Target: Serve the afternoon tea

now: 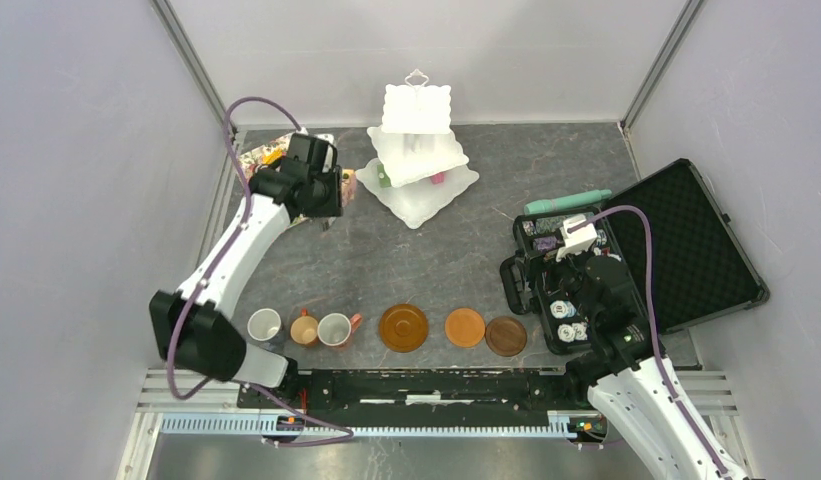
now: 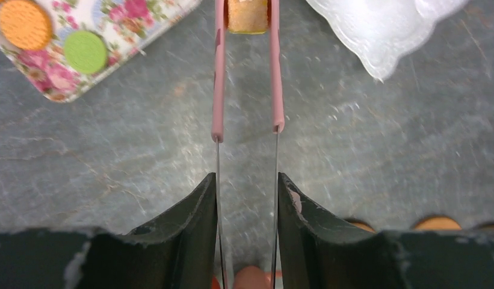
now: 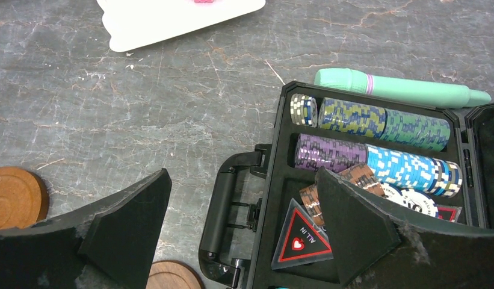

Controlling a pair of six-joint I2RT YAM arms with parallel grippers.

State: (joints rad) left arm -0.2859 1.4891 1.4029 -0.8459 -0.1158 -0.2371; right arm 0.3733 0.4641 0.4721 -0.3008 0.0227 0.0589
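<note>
My left gripper (image 2: 245,183) is clenched on the thin blades of a pair of pink-tipped metal tongs (image 2: 247,90). The tongs' tips pinch a small orange-brown toy cake (image 2: 247,15) in the air over the grey stone worktop (image 1: 436,265), between the floral rectangular tray (image 2: 121,27) and the white three-tier scalloped stand (image 1: 426,205).

The tray sits in the worktop's far left corner and carries a round orange cake (image 2: 24,24) and a round green cake (image 2: 85,52). The stand is at the middle of the far edge. A small green piece (image 1: 383,178) and a pink one (image 1: 438,177) show on its bottom tier, under the rim of the middle tier.

Along the near edge, left of centre, three small mugs (image 1: 304,328) stand in a row, mouths up. To their right are three round brown-orange saucers (image 1: 465,327), also in a row and lying apart from each other.

My right gripper (image 3: 241,174) is spread wide and holds nothing. It hovers over the handle side of the open black case (image 1: 686,250) by the right edge. The case's slots hold rows of coloured poker chips (image 3: 376,144). A mint-green tube (image 3: 401,89) lies on the worktop against the case's far side.
</note>
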